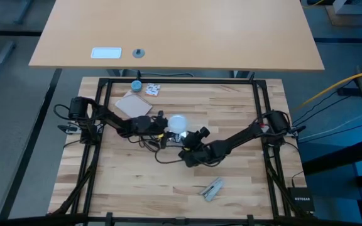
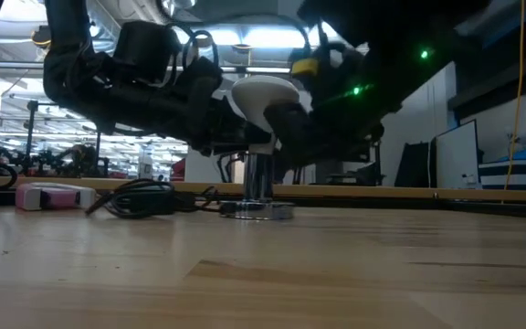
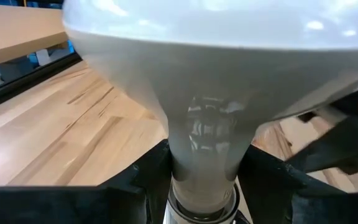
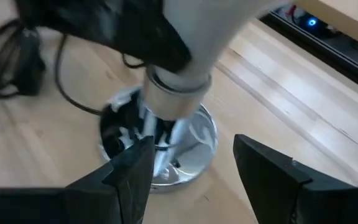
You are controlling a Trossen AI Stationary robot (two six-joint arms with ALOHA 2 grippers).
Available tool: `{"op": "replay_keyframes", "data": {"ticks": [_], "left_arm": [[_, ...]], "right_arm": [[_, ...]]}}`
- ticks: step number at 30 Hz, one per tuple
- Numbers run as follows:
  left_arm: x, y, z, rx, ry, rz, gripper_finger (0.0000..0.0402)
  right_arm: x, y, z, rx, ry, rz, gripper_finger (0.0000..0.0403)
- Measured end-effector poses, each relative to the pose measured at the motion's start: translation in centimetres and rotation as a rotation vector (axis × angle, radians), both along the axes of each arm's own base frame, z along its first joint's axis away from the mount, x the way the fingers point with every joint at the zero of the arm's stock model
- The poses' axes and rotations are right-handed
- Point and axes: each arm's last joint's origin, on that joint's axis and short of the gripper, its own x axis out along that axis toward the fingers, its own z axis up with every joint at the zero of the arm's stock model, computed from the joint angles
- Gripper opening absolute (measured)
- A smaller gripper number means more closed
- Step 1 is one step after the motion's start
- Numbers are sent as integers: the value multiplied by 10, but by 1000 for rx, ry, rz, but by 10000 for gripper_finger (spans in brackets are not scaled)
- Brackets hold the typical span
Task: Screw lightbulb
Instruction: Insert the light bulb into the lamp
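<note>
Left gripper (image 3: 197,180) pinches the lightbulb (image 1: 178,122) at its narrow neck, one dark finger on each side, near the centre of the high view. Its globe points up and its screw neck sits over the shiny silver lamp base (image 4: 166,149) on the wooden table (image 1: 231,182). Right gripper (image 4: 191,168) hangs just beside that base, fingers spread and touching nothing, lower right of the bulb.

Pale butcher-block wooden worktop (image 1: 137,182) carries a flat brown cardboard square (image 1: 134,105) at eleven o'clock, a small blue round cap (image 1: 136,85) just beyond it beside a small printed white packet (image 1: 153,90). Down at five o'clock lies a grey metal clip-like piece (image 1: 212,189). A black cord (image 2: 144,199) coils near centre.
</note>
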Motion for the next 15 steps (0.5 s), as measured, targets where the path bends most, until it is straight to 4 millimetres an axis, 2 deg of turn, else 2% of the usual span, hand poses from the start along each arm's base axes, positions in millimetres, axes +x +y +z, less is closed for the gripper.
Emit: {"op": "replay_keyframes", "data": {"ticks": [4, 9, 15], "left_arm": [[4, 0, 3, 2, -9, 5, 157], [10, 1, 4, 26, 20, 4, 157], [20, 2, 0, 28, 19, 6, 157]], "right_arm": [[0, 6, 2, 27, -11, 30, 225], [1, 9, -7, 122, 46, 105, 225], [0, 8, -11, 92, 76, 109, 225]]}}
